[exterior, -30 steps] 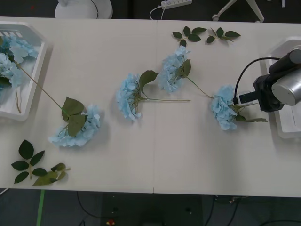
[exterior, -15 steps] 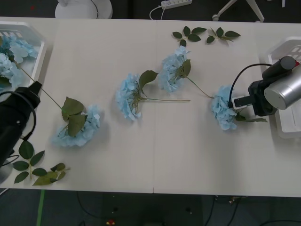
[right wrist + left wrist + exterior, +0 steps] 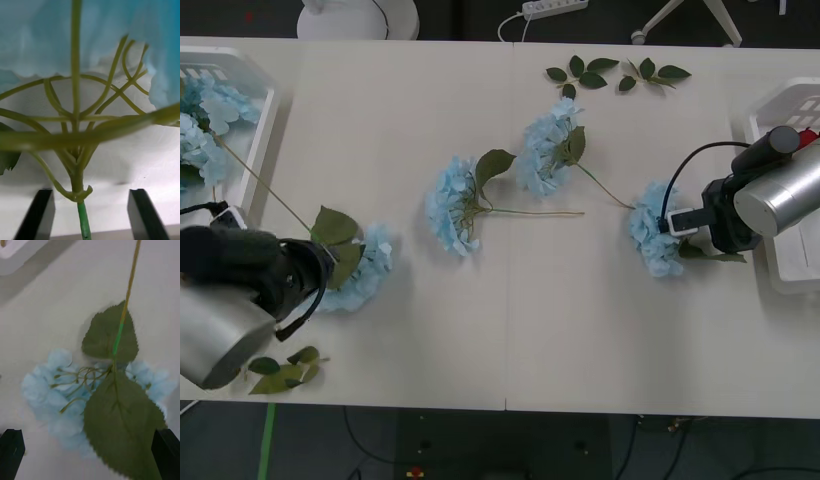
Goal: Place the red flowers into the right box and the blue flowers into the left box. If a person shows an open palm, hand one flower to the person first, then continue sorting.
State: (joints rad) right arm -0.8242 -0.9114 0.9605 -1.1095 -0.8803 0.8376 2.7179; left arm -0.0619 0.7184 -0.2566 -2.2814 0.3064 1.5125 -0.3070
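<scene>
The right gripper [image 3: 677, 220], jaws spread, sits at a blue flower [image 3: 655, 240] right of centre; the left gripper [image 3: 320, 268], also spread, is over another [image 3: 358, 272] lower left. Two more flowers lie mid-frame on the cream bench [image 3: 560, 320]. White boxes sit at the left [image 3: 250, 170] and right [image 3: 780, 270] edges, dark floor beyond
</scene>
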